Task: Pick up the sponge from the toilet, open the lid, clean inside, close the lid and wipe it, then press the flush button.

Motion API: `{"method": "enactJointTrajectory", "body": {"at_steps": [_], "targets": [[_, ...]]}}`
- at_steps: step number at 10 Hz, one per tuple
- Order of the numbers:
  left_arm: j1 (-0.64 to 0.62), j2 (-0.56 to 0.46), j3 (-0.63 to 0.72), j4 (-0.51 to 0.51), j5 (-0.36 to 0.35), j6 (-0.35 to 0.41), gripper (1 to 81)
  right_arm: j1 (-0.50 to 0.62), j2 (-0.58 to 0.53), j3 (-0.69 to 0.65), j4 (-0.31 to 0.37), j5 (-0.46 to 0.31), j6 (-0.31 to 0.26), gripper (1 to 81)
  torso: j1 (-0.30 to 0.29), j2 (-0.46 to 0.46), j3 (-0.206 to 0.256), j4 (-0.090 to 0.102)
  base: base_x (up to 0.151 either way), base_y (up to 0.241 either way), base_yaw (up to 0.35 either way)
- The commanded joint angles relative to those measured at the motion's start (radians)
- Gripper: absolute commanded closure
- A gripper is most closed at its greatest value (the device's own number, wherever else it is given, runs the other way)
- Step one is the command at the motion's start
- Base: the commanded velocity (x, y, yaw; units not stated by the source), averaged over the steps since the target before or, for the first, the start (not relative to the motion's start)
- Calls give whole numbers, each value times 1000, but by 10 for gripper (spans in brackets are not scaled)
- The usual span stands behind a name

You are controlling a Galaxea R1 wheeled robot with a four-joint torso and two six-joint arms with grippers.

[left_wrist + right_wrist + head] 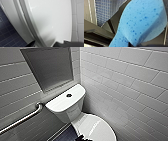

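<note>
One bright blue sponge (140, 22), darker speckles throughout

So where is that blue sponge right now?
The sponge is up at the robot's right wrist, close before that arm's camera, with gridded tiles behind it. It seems carried there, away from the toilet lid.

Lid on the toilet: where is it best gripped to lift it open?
Probably the thin rim at the free end of the lid, approached from the front, away from the tank: it lies flat and shut, hinged beside the tank.
</note>
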Motion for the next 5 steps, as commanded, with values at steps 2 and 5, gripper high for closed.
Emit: {"method": "enactJointTrajectory", "body": {"at_steps": [2,5], "targets": [[-101,41,-8,-12,-7,-5,10,-5,-28,15,-22,-55,5,811,0,0,0,0,0,0,0],[-114,49,0,-18,-20,-40,10,-3,-25,12,-20,-55,6,811,0,0,0,0,0,0,0]]}}
